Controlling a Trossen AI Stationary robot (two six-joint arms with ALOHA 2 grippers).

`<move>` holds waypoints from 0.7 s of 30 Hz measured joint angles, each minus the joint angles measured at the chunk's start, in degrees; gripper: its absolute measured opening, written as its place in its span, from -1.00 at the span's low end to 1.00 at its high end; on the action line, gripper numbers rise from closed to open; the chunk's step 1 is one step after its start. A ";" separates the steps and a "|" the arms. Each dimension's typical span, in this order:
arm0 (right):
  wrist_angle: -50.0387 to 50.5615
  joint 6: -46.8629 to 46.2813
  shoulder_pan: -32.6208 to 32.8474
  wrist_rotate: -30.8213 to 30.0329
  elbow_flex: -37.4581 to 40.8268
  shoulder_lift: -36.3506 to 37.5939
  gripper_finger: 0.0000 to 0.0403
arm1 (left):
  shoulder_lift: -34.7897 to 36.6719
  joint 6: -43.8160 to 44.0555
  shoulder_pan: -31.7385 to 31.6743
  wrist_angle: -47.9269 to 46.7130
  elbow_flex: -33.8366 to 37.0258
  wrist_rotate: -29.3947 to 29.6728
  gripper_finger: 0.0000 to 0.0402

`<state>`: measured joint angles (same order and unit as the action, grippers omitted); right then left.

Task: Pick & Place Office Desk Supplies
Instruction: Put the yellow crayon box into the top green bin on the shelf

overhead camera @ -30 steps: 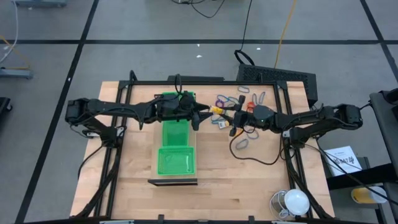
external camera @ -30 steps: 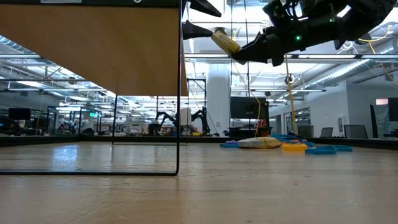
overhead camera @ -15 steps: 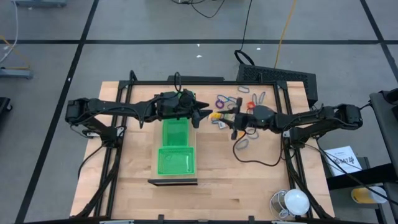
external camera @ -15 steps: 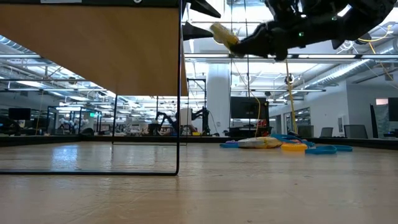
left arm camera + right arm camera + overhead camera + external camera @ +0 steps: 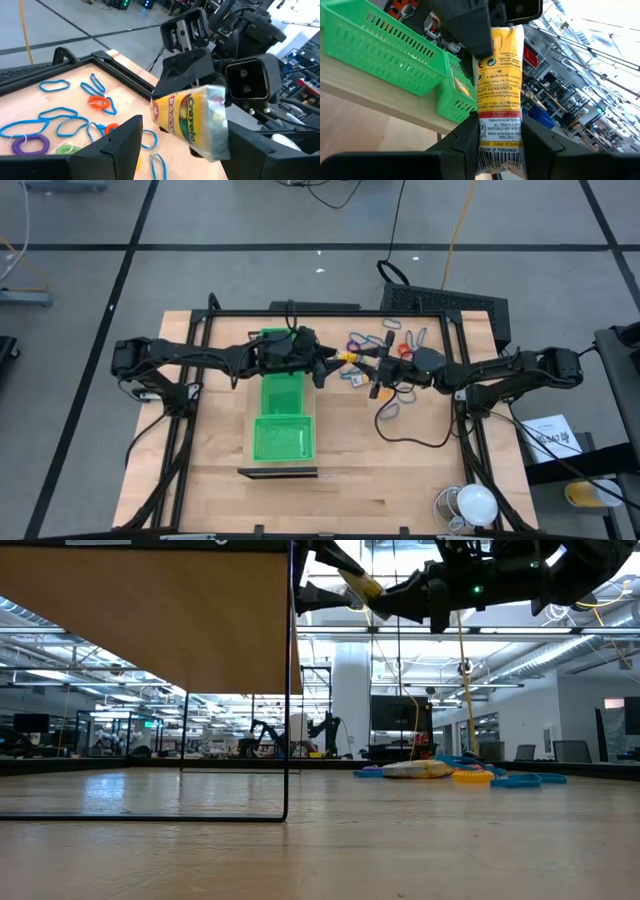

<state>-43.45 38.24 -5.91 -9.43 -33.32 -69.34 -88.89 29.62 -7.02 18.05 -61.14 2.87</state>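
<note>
Right claw: my right gripper [image 5: 362, 360] is clamped on the crayon pack [image 5: 192, 120], gripping one end and holding it out in the air beside the green tray [image 5: 280, 415], on the tray's loop-pile side.

Left claw: my left gripper [image 5: 325, 364] sits at the far end of the green tray with its fingers spread, one on each side of the pack's free end; I see no contact yet.

Pack position: off the table, between the two claws, just off the tray's far corner and not over any compartment.

Handling: I judge the pack light, a small yellow box in a glossy wrapper, so stiff enough to pinch but likely slippery. A grip across the flat faces near the free end looks safest to me.

Risk: if I let go on the right before the left closes, I expect it to fall outside the tray.

Other supplies: the coloured loops [image 5: 385, 340] lie on the table to the right of the tray's far half, near the right arm.

Tray contents: one yellow piece [image 5: 461, 88] lies in a compartment.
</note>
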 joint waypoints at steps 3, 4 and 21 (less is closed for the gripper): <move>0.25 -0.04 0.00 -0.04 0.00 0.00 -0.47 | -0.08 0.05 -0.28 -0.03 0.00 -0.06 0.19; 0.16 -0.04 -0.02 -0.04 0.00 0.00 -0.47 | -0.06 0.05 -0.36 0.08 0.00 -0.06 0.19; 0.14 -2.49 -0.02 -0.16 0.00 -1.29 -0.43 | -0.06 -2.42 -0.44 2.03 0.00 0.19 -0.55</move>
<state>-43.31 35.75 -5.93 -9.59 -33.32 -70.63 -88.95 27.20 -7.46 20.08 -61.14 3.06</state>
